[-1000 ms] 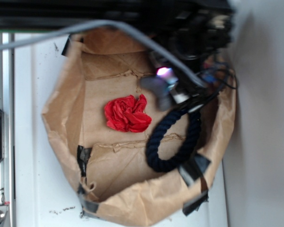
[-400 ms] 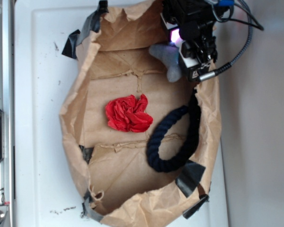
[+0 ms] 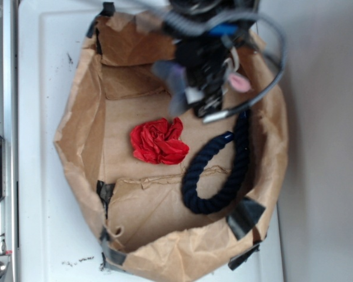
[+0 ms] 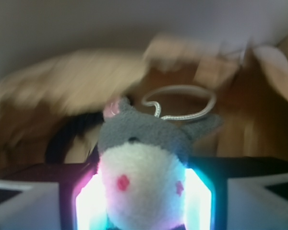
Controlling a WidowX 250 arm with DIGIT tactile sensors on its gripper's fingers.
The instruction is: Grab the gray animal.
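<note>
The gripper (image 4: 143, 191) is squeezed onto the gray animal (image 4: 143, 163). In the wrist view, the toy's cream face with red dot eyes sits right between the two glowing fingers (image 4: 198, 201), touching both. Its gray head and one pink ear stick out past them.

From the exterior view, the gripper (image 3: 195, 97) is blurry at the top end of the brown paper bag (image 3: 76, 147), and the gray animal (image 3: 172, 79) shows as a gray smudge on its left, with a pink ear on its right.

The red paper ball (image 3: 159, 141) lies on the bag floor, just below the gripper and apart from it. The dark rope loop (image 3: 215, 170) lies to the right, its top close under the gripper. The bag's walls stand up all around. The right wall is near the gripper. There is more open floor on the left and at the bottom.
</note>
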